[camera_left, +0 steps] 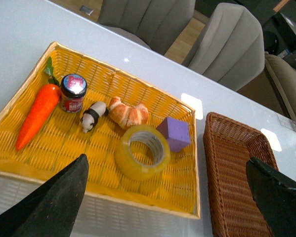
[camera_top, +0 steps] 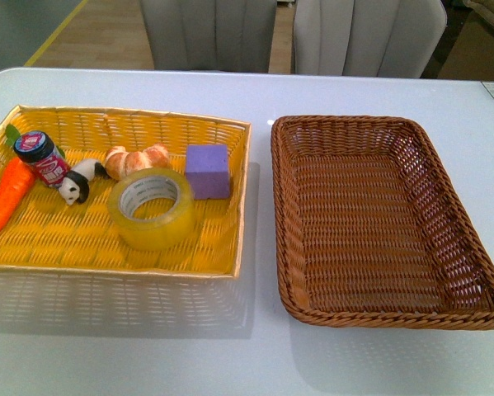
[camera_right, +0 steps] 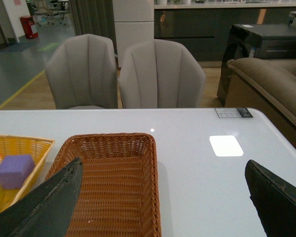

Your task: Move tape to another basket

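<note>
The tape (camera_top: 152, 208), a yellowish translucent roll with a white core, lies flat in the yellow basket (camera_top: 222, 132), near its right side. The roll also shows in the left wrist view as tape (camera_left: 142, 152). To its right stands the brown wicker basket (camera_top: 289, 190), with nothing in it. My left gripper (camera_left: 170, 185) hangs open above the table, with the tape ahead of its fingers. My right gripper (camera_right: 162, 190) is open above the brown basket (camera_right: 148, 143) and the bare table beside it. Neither arm shows in the front view.
The yellow basket also holds a carrot (camera_top: 6, 198), a small jar (camera_top: 42, 157), a panda toy (camera_top: 80, 183), a croissant (camera_top: 136, 159) and a purple block (camera_top: 208, 171). Two grey chairs (camera_right: 125, 74) stand behind the white table (camera_top: 378, 91).
</note>
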`<state>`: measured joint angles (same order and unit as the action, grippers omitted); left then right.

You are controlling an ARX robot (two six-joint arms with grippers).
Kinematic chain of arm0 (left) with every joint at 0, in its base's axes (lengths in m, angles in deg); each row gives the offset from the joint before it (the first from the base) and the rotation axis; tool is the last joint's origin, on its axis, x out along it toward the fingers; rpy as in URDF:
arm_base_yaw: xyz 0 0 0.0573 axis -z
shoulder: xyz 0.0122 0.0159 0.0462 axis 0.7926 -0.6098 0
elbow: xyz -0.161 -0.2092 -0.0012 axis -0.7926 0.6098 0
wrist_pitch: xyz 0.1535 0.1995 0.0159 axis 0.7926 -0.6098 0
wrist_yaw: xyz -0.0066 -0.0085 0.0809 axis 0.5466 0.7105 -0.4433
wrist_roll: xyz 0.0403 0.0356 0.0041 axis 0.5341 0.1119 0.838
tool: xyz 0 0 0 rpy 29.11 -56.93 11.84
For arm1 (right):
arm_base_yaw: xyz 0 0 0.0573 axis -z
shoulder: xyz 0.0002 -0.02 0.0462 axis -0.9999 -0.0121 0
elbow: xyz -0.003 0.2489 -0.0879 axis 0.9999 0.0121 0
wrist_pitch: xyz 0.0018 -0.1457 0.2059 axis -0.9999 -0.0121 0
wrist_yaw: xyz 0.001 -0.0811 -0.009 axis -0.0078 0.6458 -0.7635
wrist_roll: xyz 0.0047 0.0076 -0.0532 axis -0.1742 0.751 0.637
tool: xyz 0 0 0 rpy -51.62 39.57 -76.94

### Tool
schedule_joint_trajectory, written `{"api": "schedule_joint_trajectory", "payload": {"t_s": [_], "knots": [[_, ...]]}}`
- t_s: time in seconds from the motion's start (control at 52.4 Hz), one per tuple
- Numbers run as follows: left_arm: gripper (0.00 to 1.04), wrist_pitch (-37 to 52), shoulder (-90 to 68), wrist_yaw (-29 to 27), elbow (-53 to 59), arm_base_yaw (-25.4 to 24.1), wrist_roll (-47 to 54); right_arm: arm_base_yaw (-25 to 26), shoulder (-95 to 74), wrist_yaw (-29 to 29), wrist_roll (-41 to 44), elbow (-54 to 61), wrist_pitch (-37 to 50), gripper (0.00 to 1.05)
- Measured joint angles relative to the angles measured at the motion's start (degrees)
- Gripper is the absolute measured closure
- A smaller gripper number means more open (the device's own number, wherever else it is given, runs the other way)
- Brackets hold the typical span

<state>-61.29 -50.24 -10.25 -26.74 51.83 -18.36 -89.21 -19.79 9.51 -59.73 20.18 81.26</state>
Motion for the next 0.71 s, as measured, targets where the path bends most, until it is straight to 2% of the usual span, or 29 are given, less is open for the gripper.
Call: {"api": "schedule_joint_trajectory", "payload": {"t_s": [0.153, 0.248, 0.706], "knots": [[0.09, 11.1, -24.5, -4.2, -7.0, 3.6, 2.4, 0.0, 0.0, 0.0, 0.0, 0.0, 0.0, 0.09], [0.09, 14.1, -39.0, -6.5, -12.0, 5.7, 3.3, 0.0, 0.0, 0.0, 0.0, 0.0, 0.0, 0.09], [0.09, 14.5, -68.1, -9.4, -28.5, 9.6, 2.1, 0.0, 0.0, 0.0, 0.0, 0.0, 0.0, 0.09]]}}
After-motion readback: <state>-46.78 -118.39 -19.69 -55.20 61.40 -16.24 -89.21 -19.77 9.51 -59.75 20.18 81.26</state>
